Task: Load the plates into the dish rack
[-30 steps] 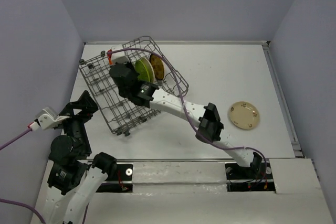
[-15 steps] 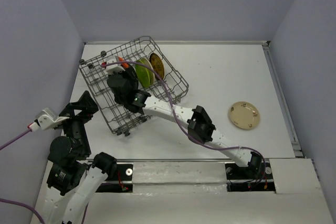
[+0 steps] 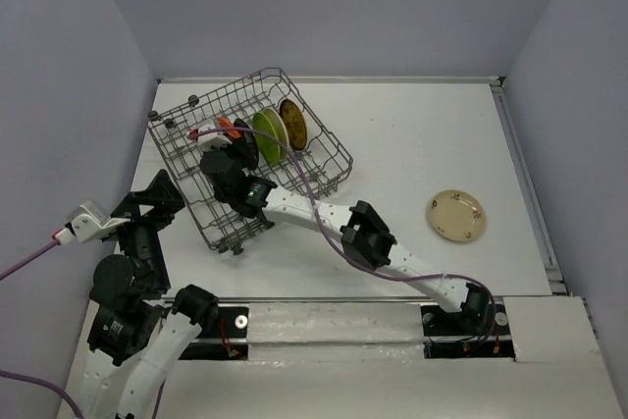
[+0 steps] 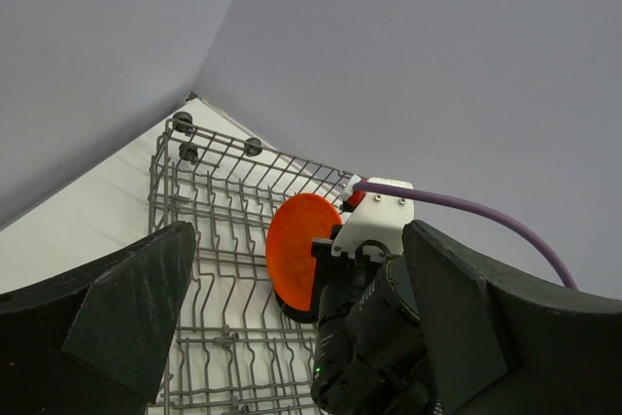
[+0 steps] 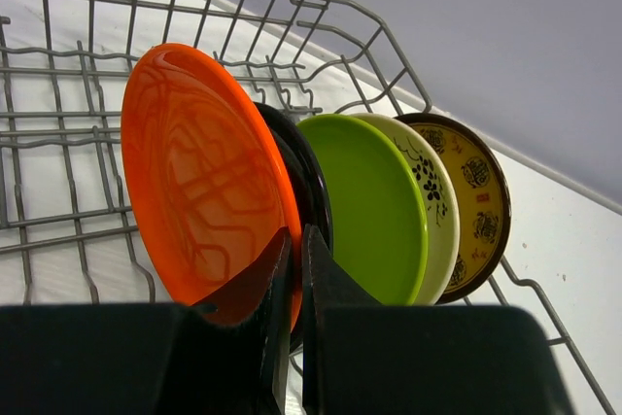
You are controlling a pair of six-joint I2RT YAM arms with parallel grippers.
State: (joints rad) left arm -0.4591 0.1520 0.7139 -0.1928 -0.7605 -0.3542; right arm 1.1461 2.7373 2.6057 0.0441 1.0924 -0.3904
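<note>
Inside dish rack (image 3: 186, 154), at table's far left, orange plate (image 5: 199, 182) stands upright, at the end of a row w/ black plate (image 5: 309, 182), lime green plate (image 5: 374, 211) & two patterned ones. Right gripper (image 5: 294, 240) is pinched tight on its lower rim. Left gripper (image 3: 149, 201) hangs wide apart near rack's corner. Step looks like seating orange. Next prob. let go & back out straight w/o knocking the row, then get beige plate (image 3: 456, 215), lying flat on white table (image 3: 412, 134), well apart to the right. Plain grey-lilac walls around.

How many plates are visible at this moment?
6. Five stand on edge in the grey wire dish rack: orange plate, black plate, lime green plate, cream flowered plate, brown-yellow patterned plate. A beige plate lies on the white table.
</note>
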